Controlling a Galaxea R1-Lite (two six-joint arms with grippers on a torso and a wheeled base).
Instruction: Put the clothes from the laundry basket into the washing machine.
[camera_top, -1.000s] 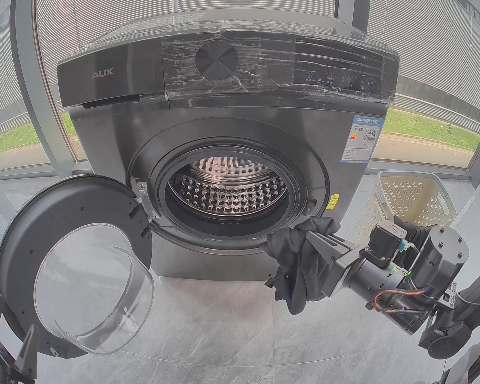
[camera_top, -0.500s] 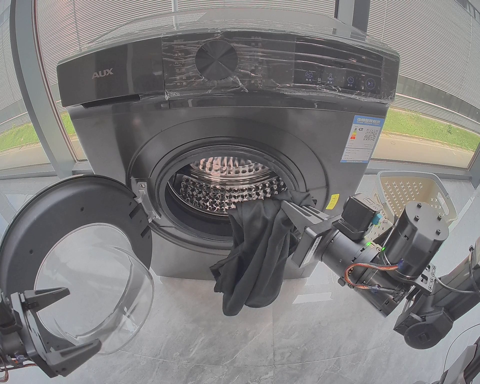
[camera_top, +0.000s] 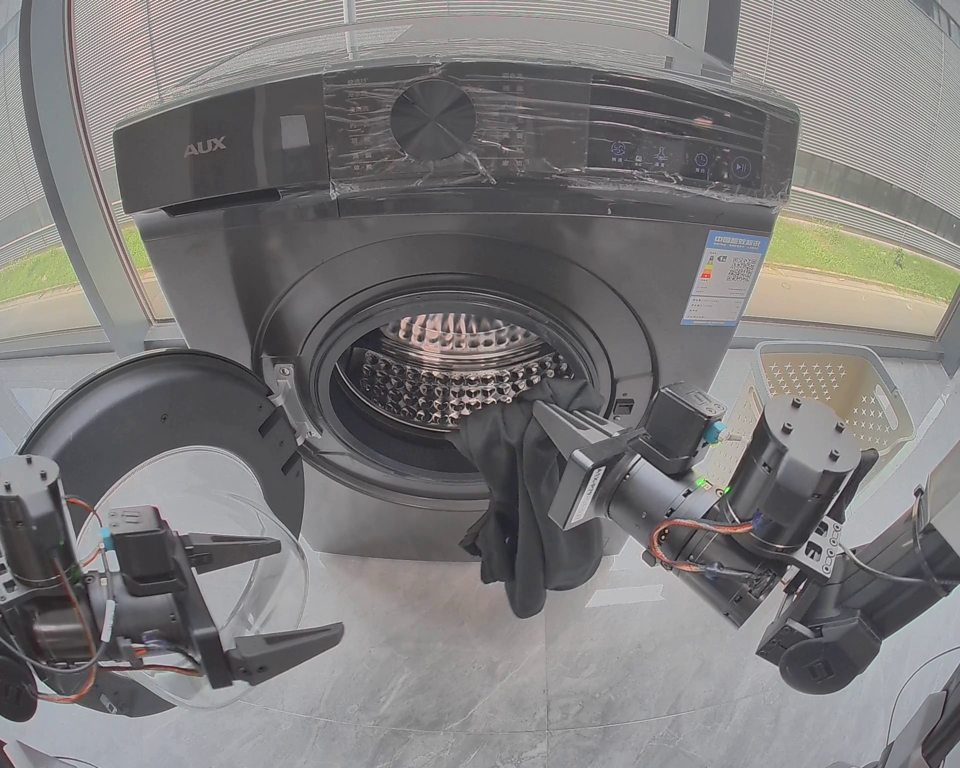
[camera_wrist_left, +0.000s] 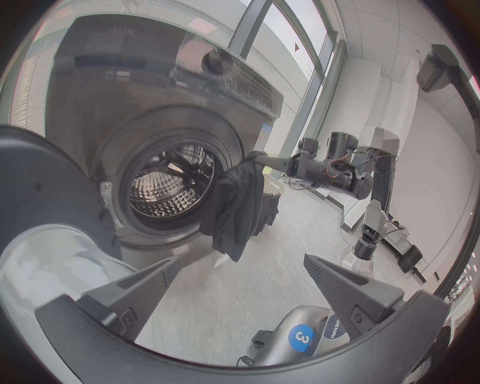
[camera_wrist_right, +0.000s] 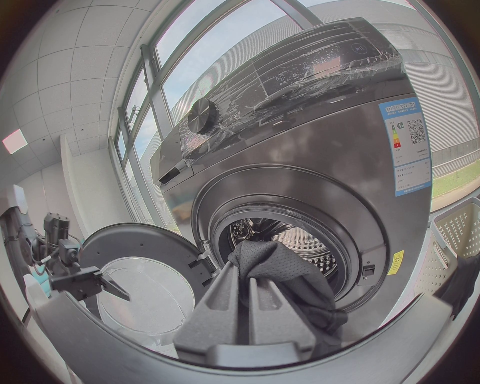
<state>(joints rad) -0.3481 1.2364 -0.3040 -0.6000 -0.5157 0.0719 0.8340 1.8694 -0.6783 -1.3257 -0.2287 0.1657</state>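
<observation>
A black soft cloth (camera_top: 520, 500) is held in the middle of the head view, at the lower right edge of the round opening of the big dark grey washing machine (camera_top: 230, 260). Its top part is pressed up near the rim of the opening. The rest is left hanging down in front of the machine, clear of the pale grey stone floor (camera_top: 420, 660). The cloth is not yet inside the shiny metal drum (camera_top: 450, 370), which is seen behind it, full of small bumps.

The top of the cloth is pinched by the right gripper (camera_top: 558, 425), and the two black fingers are squeezed tight on it. In the right wrist view, the cloth (camera_wrist_right: 280, 270) is seen bunched over the closed fingers of that gripper (camera_wrist_right: 245, 285).

The left gripper (camera_top: 310, 590) is held low in the lower left of the head view. Its fingers are spread wide apart and nothing is held between them. It is placed well apart from the cloth, in front of the round dark door with a clear glass bowl (camera_top: 150, 410). The door is swung wide open to the left of the frame.

A cream plastic laundry basket with small holes (camera_top: 830, 390) is set on the floor at the right of the frame, just beside the machine and behind the right arm.
</observation>
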